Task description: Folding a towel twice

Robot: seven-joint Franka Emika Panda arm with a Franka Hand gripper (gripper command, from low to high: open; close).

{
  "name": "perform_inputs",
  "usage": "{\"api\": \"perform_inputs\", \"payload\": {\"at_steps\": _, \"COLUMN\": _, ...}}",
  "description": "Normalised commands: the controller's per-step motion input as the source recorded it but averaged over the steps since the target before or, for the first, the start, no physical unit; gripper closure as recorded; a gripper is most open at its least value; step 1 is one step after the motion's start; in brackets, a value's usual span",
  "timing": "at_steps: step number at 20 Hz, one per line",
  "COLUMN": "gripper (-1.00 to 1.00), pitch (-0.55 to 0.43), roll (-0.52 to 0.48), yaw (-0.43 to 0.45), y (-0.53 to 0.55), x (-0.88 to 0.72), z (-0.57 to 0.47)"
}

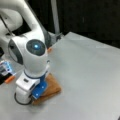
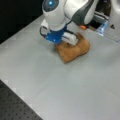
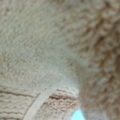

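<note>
Though arm-hidden, gripper on towel

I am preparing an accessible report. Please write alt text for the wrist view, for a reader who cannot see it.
The tan terry towel fills almost the whole wrist view at very close range, its looped pile and a ribbed hem band near the bottom visible. A small pale blue patch shows at the bottom edge; the claw cannot be made out here.

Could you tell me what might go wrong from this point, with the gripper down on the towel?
The gripper is pressed low into the bunched towel, so lifting could drag the whole pile across the table rather than one layer. In the wrist view terry fills the frame, so it gives little guidance on the hem.
</note>
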Motion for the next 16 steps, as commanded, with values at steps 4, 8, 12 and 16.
{"api": "perform_inputs", "payload": {"at_steps": 4, "gripper": -1.0, "pitch": -0.04, "roll": -0.044, "yaw": -0.128, "y": 0.09, "x": -0.24, "z": 0.15}}
{"api": "perform_inputs", "payload": {"at_steps": 8, "gripper": -1.0, "pitch": -0.054, "roll": -0.089, "yaw": -0.135, "y": 0.13, "x": -0.21, "z": 0.13}}
{"api": "perform_inputs", "payload": {"at_steps": 12, "gripper": -1.0, "pitch": -0.046, "roll": -0.125, "yaw": -0.115, "y": 0.2, "x": -0.18, "z": 0.12}}
{"api": "perform_inputs", "payload": {"at_steps": 16, "gripper": -1.0, "pitch": -0.032, "roll": -0.113, "yaw": -0.09, "y": 0.3, "x": -0.14, "z": 0.17}}
